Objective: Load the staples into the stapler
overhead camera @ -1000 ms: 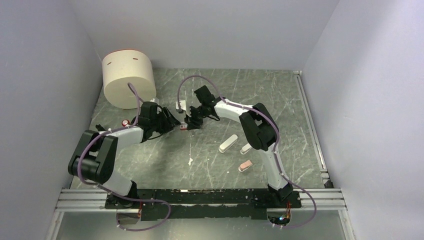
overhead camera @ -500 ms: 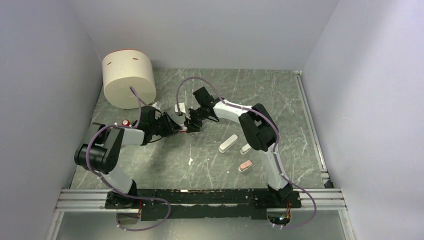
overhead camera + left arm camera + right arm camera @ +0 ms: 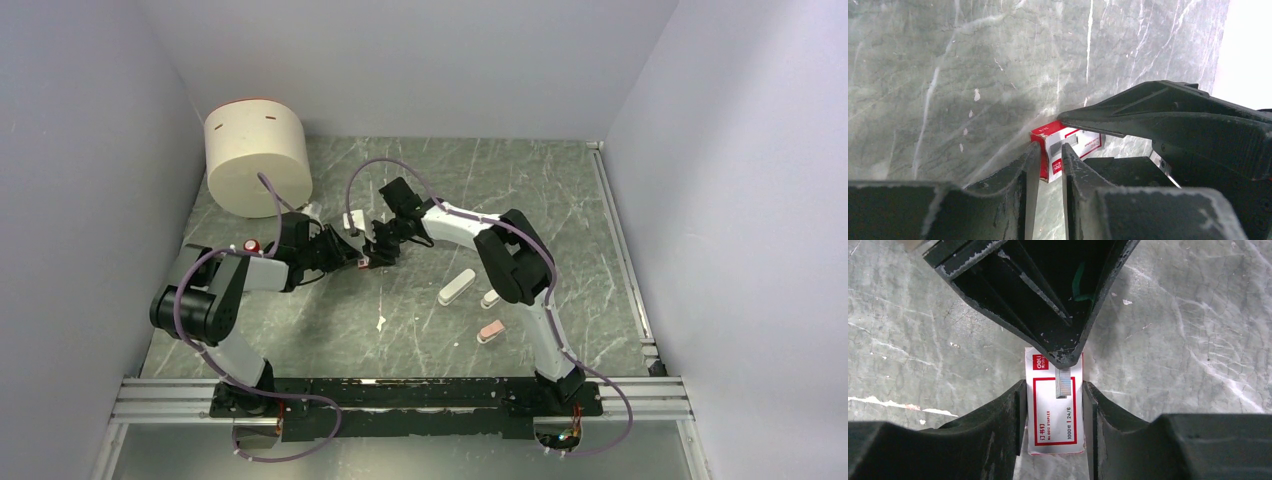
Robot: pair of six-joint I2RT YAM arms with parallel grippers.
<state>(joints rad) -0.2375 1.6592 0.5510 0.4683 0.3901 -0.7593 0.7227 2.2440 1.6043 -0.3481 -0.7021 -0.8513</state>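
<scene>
The staples' little red-and-white box [image 3: 364,263] lies on the green marble table, left of centre. My right gripper [image 3: 376,254] comes down on it from behind, and its fingers press both long sides of the box [image 3: 1054,425]. From the left, my left gripper [image 3: 350,259] is closing its narrow jaws on the box's red end [image 3: 1039,150]. The staples themselves are hidden; only a printed picture of them shows on the box. The slim white stapler [image 3: 456,287] lies apart to the right, untouched.
A big cream cylinder [image 3: 257,158] stands at the back left. A short white stubby piece [image 3: 491,298] and a pink stubby piece [image 3: 490,332] lie near the stapler. A white scrap [image 3: 381,322] lies mid-table. Grey walls close in on three sides.
My left gripper has stayed at the box and narrowed its jaws onto the box's end. The right gripper has edged a little left, staying on the box.
</scene>
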